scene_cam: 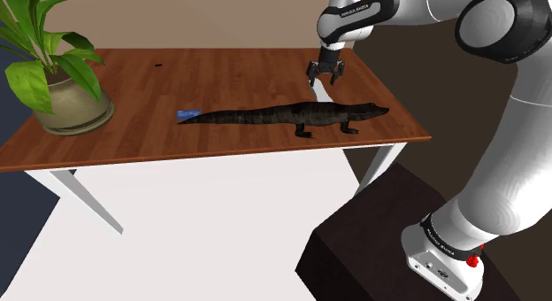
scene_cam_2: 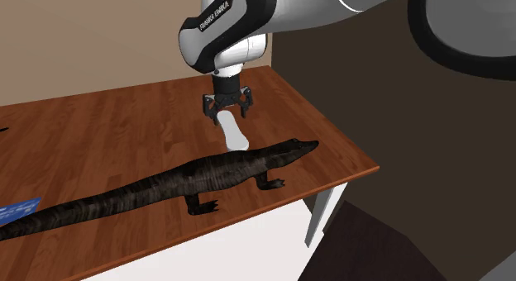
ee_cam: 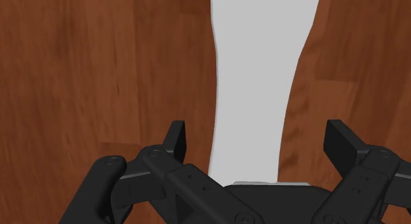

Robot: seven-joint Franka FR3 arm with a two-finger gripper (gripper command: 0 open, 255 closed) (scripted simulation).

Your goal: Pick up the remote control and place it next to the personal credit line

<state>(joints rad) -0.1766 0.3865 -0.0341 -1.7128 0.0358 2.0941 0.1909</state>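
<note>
One white remote (scene_cam_2: 234, 132) flat on the wooden worktop (scene_cam: 221, 73), just beside one toy crocodile (scene_cam: 292, 118). One pincer (scene_cam_2: 227, 108) over one end of it, fingers (ee_cam: 174, 138) apart on either side, not touching. One blue card (scene_cam: 187, 114) at the tail tip, cut off by the second exterior view's left edge. One potted plant (scene_cam: 53, 69) well apart.

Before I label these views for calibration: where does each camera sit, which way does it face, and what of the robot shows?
Shoulder view: beside the stand, looking down over the table; arm and stand show.
Second exterior view: close beside the arm, looking down at the crocodile; arm links show.
Wrist view: on the hand, looking down at the white remote; open fingers straddle it.
Both exterior views share crocodile and blue card.
</note>
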